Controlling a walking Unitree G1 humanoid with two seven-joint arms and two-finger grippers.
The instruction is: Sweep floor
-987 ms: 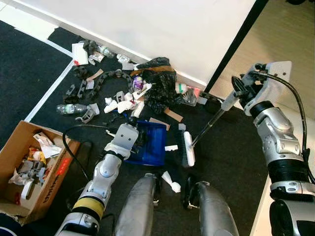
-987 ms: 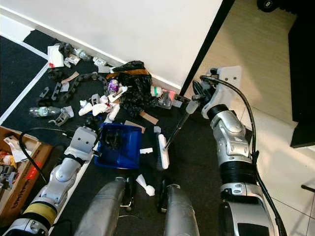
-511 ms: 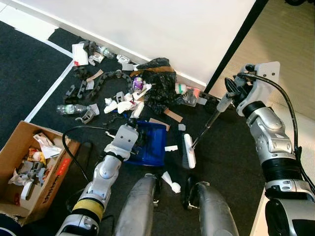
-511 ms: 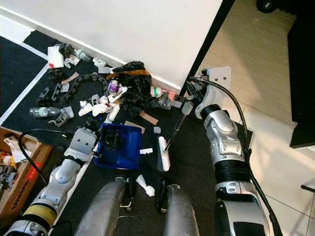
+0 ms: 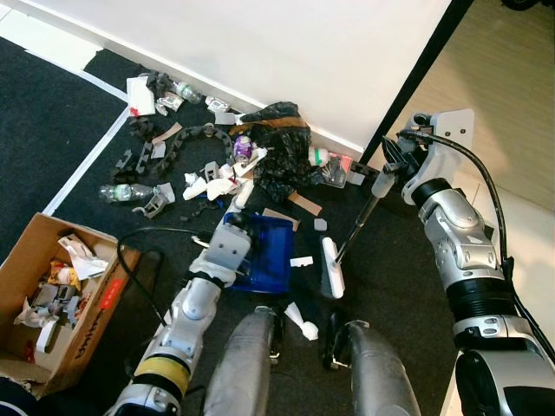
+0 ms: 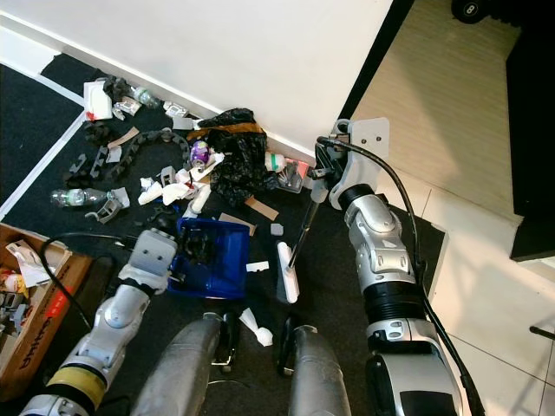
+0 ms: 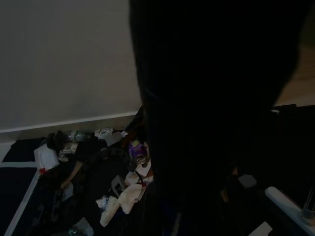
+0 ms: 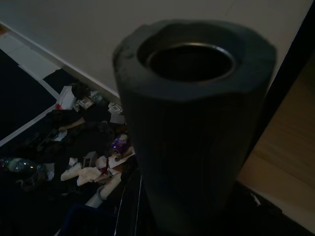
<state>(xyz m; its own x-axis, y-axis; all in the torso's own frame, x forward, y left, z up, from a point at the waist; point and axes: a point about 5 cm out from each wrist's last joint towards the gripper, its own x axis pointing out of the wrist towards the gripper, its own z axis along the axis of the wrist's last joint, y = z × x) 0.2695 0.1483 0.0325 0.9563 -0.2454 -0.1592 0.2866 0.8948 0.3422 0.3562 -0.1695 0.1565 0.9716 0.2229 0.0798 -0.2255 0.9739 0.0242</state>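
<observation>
A blue dustpan (image 5: 267, 253) lies on the black carpet in front of my legs, with dark scraps inside. My left gripper (image 5: 244, 232) is shut on its upright handle, and the handle looms dark and close in the left wrist view (image 7: 211, 98). To its right stands a broom with a white head (image 5: 330, 268) on the floor and a thin handle (image 5: 357, 227) rising up-right. My right gripper (image 5: 388, 172) is shut on the grey top of that handle (image 8: 197, 128). A white paper scrap (image 5: 302, 261) lies between pan and broom head.
A litter pile lies along the white wall: black bag (image 5: 282, 149), crumpled white paper (image 5: 217, 184), black chain pieces (image 5: 173, 147), a plastic bottle (image 5: 121, 192). A cardboard box (image 5: 52, 303) of rubbish stands at my left. A crumpled tissue (image 5: 303, 320) lies between my legs. Wood floor starts at the right.
My right arm has swung left toward the wall, bringing the broom handle more upright while its head stays in place. The left arm has edged slightly right, while the dustpan has stayed in place.
</observation>
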